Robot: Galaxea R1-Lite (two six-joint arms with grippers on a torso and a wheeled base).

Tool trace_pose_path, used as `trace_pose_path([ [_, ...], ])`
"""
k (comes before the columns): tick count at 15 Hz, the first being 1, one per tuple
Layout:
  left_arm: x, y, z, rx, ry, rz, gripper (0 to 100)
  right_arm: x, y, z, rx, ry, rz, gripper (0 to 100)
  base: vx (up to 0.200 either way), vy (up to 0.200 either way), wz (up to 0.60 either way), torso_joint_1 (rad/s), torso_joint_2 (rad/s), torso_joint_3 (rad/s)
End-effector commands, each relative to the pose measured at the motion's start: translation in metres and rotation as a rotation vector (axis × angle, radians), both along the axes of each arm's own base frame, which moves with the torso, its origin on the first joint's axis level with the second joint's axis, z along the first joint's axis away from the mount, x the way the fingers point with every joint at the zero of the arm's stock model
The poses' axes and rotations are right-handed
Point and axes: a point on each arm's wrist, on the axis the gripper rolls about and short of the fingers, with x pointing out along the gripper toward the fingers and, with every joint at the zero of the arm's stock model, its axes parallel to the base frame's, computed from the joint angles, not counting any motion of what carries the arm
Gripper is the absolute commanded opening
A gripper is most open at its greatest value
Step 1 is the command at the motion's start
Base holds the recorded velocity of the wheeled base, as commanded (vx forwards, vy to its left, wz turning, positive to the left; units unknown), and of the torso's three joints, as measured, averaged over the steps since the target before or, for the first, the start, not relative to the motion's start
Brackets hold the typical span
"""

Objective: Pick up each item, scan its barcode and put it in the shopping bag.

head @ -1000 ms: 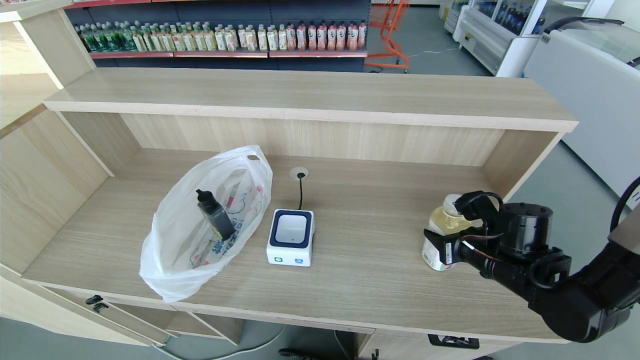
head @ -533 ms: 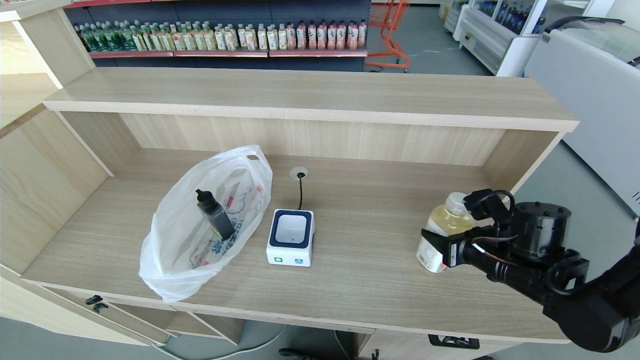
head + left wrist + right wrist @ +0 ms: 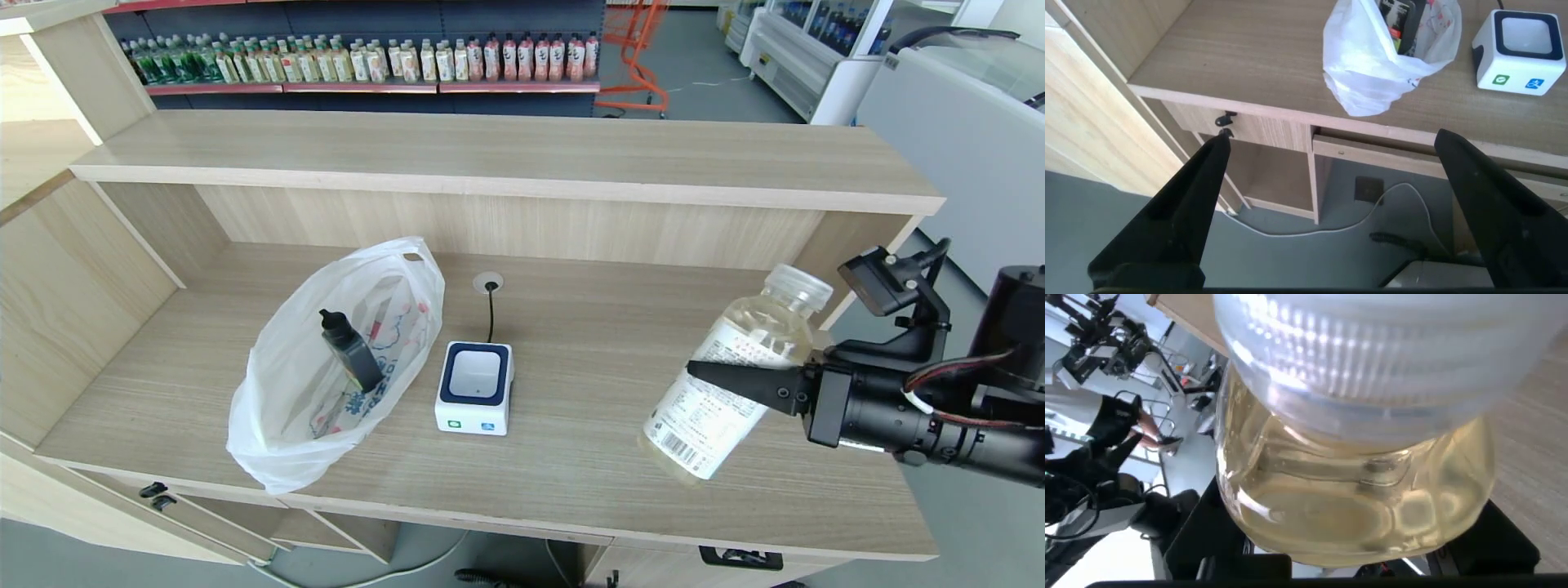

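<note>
My right gripper (image 3: 739, 382) is shut on a clear bottle (image 3: 736, 380) of pale yellow liquid with a white label and a barcode near its base. The bottle hangs tilted above the right part of the counter, cap up and to the right; its cap end and body (image 3: 1355, 449) show close up in the right wrist view. The white scanner (image 3: 475, 387) with a dark-rimmed window sits mid-counter (image 3: 1519, 51). Left of it lies the open white shopping bag (image 3: 326, 367) holding a dark bottle (image 3: 351, 349). My left gripper (image 3: 1331, 212) stands open, in front of the counter's front edge.
The wooden counter (image 3: 588, 457) has a raised back shelf (image 3: 506, 155) and side walls. A black cable (image 3: 491, 314) runs from the scanner to a grommet. Drawers and a cable (image 3: 1315, 229) lie under the counter front. Bare counter lies between scanner and held bottle.
My right gripper has lifted the bottle off the counter, raised it toward the camera and tilted it, so the label and barcode now face outward. The bag and scanner have not moved.
</note>
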Motion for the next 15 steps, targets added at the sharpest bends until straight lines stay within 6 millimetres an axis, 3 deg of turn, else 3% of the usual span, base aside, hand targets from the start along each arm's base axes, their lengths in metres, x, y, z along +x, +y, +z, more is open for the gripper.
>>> trace_pose_path([
  [1,0.000,0.000,0.000,0.000,0.001,0.001,100,-0.025,0.012,0.030,0.058,-0.045,0.093,0,0.000,0.000,0.00,0.000,0.00,0.000],
  [7,0.000,0.000,0.000,0.000,0.001,0.001,100,-0.046,0.041,0.024,0.041,0.013,0.256,0,0.000,0.000,0.00,0.000,0.00,0.000],
  [15,0.000,0.000,0.000,0.000,0.001,0.001,100,-0.054,0.041,0.027,-0.015,0.055,0.275,0,0.000,0.000,0.00,0.000,0.00,0.000],
])
